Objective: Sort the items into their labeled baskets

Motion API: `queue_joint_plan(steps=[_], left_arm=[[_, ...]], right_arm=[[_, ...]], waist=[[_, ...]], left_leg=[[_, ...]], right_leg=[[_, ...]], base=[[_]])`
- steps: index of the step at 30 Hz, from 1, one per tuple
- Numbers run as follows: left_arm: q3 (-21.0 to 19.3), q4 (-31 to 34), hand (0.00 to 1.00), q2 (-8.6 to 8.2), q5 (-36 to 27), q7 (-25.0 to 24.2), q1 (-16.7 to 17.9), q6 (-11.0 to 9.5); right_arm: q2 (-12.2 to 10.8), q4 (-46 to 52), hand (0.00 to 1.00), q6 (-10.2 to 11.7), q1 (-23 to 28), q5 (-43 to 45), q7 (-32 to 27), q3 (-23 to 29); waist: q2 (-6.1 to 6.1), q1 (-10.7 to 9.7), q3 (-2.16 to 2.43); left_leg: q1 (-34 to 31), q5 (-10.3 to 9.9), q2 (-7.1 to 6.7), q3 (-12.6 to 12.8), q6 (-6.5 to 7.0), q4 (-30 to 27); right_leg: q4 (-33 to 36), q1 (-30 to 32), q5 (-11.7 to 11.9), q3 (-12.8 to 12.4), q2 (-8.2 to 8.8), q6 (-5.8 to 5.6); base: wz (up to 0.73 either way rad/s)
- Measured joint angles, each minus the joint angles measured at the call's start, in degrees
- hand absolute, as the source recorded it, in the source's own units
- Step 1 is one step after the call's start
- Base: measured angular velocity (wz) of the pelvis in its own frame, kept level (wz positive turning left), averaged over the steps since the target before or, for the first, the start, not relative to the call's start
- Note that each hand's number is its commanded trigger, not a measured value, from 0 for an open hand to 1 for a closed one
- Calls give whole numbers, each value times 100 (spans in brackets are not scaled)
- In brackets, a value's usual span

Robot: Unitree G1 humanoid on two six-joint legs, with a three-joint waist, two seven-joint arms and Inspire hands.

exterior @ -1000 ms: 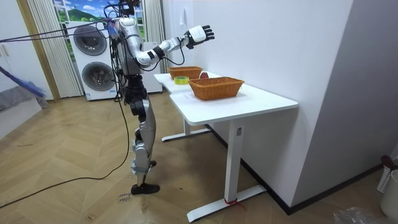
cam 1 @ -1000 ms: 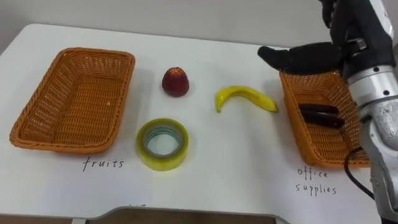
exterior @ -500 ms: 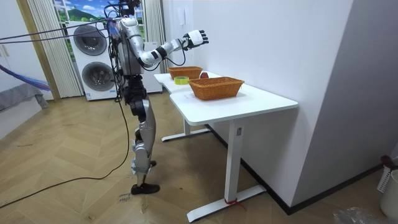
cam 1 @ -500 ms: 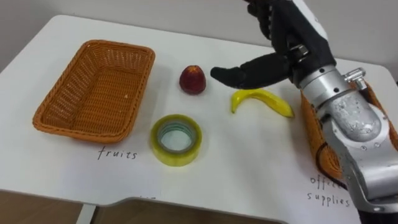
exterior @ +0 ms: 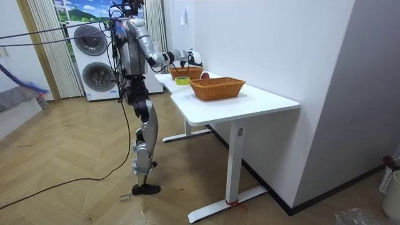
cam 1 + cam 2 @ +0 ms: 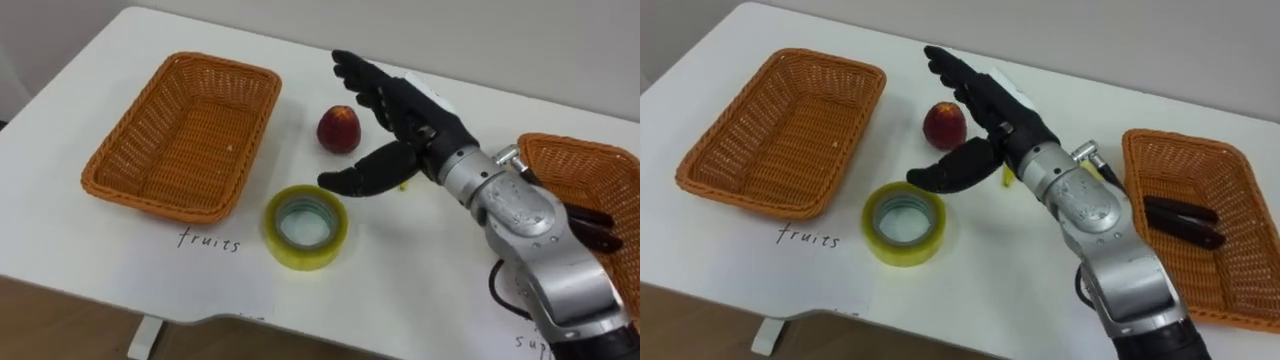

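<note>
Right hand open, fingers spread and straight, thumb out to the side; holds nothing. It hovers just behind and right of the tape, not touching it.

Red fruit sits behind the tape, near the fingertips. Banana is mostly hidden under the palm; a yellow sliver shows behind-right of the tape. Fruit basket, left of the tape, has nothing in it. Office basket, well right of the tape, has a dark item in it.

Target probably the banana or the red fruit; cannot tell which.

Handling, as judged:
- Banana: light, softish, curved. Take it across the middle and don't squeeze hard.
- Red fruit: round, likely to roll and bruise. Wrap the fingers round it from above.
- Tape: light, stiff ring with smooth sides. Pinch through the hole, over the wall.
</note>
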State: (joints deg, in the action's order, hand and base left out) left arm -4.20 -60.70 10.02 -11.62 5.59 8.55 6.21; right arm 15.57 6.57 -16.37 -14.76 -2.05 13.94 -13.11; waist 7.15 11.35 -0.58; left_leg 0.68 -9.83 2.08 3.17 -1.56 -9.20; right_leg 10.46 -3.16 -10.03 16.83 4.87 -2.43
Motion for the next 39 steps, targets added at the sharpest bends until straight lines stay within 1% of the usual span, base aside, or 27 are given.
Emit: queue_joint_plan(steps=[3, 5, 7, 11, 14, 18, 23, 31, 33, 37, 39], left_arm=[[-2, 4, 0, 0, 0, 20, -2, 70], [0, 3, 0, 1, 0, 46, -2, 112], [-3, 3, 0, 2, -1, 48, 2, 152], [-6, 11, 0, 3, -1, 54, -22, 225], [-6, 76, 0, 3, 3, 96, -20, 272], [-2, 167, 0, -2, 3, 159, -15, 345], [-3, 182, 0, -3, 8, 168, -17, 359], [-3, 143, 0, -5, 0, 169, -24, 356], [-2, 117, 0, -5, 0, 168, -44, 355], [-2, 104, 0, -15, 3, 168, -81, 355], [-2, 84, 0, -17, 1, 168, -90, 351]], right_arm=[[-5, -194, 0, -14, -1, 131, 1, -44], [-4, -223, 0, -97, -1, 237, 3, -97], [-5, -309, 0, -120, -1, 239, 9, -151], [-43, -451, 0, -252, -1, 258, 245, -185], [-85, -559, 0, -261, 0, 392, 338, -194], [-106, -584, 0, -374, 0, 543, 406, -194], [-136, -584, 0, -375, 0, 672, 438, -194], [-296, -728, 0, -375, -1, 727, 446, -196], [-451, -845, 0, -379, 0, 877, 450, -199], [-526, -845, 0, -379, 0, 946, 469, -201], [-580, -844, 0, -379, 0, 942, 503, -202]], waist=[[-2, 15, -2], [-3, 12, -5], [-5, 17, -8], [-4, 41, -10], [-4, 45, -10], [2, 49, -6], [5, 51, -4], [4, 65, -6], [3, 68, -7], [5, 157, -5], [18, 189, 3]], left_leg=[[-7, 0, 0, -4, 0, -25], [-10, 0, -2, -4, 0, -37], [-5, 1, -2, -4, -1, -46], [-6, 3, -2, -5, -4, -46], [-6, 4, -2, -5, -5, -42], [-6, 3, -2, -5, -5, -33], [-6, 3, -2, -8, -4, -32], [-11, 4, -3, -9, -4, -34], [-34, 4, -2, -9, -4, -32], [-57, 3, -2, -11, -5, -13], [-58, 3, -2, -21, -5, -8]], right_leg=[[3, -7, 0, -6, -1, 0], [4, -7, 0, -12, -1, 0], [4, -17, 0, -11, -1, 0], [14, -6, 0, -16, -1, 0], [15, -4, 0, -20, -2, 0], [16, 9, 0, -27, -3, 0], [14, 14, 0, -27, -3, 0], [8, 13, 0, -31, -4, 0], [9, 24, 0, -55, -9, 0], [9, 40, 0, -89, -16, 0], [9, 39, 0, -87, -17, 0]], base=[[0], [0], [0], [0], [0], [0], [0], [0], [0], [0], [3]])
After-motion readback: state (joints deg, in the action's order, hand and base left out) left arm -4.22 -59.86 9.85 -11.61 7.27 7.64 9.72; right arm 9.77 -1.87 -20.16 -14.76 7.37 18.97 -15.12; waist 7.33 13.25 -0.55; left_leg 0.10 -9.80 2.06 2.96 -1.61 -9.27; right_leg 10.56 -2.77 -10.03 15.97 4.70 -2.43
